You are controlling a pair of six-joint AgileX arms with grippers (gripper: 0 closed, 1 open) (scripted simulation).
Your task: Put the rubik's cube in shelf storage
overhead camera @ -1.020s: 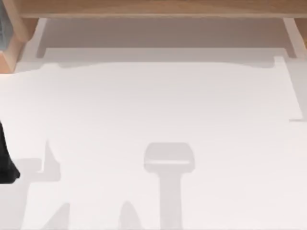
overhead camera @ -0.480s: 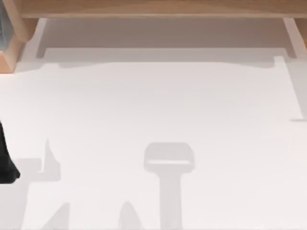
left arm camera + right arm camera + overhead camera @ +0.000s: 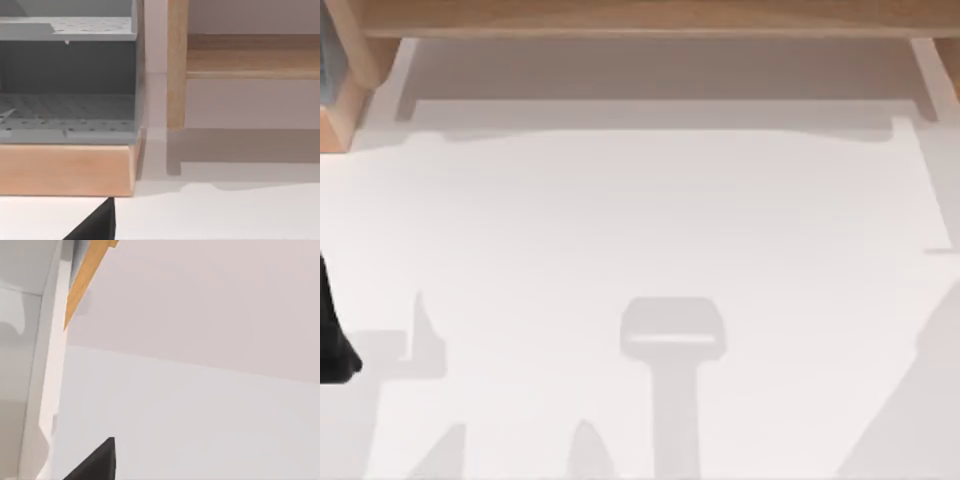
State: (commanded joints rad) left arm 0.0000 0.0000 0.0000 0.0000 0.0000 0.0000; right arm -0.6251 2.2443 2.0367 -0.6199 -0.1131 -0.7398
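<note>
Jaws state on either arm: cannot tell; left arm point(image 3: 334, 330) by table's point(image 3: 640, 250) left edge, shelf storage point(image 3: 650, 18) behind.

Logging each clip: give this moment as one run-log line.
shelf storage: table's far edge | left arm: table's left edge | gray rack: beside shelf's left panel | right tool: above table by shelf's end

The top view looks straight down on the table point(image 3: 650, 220); only the left wrist view faces the shelf storage point(image 3: 240, 60) closely.
</note>
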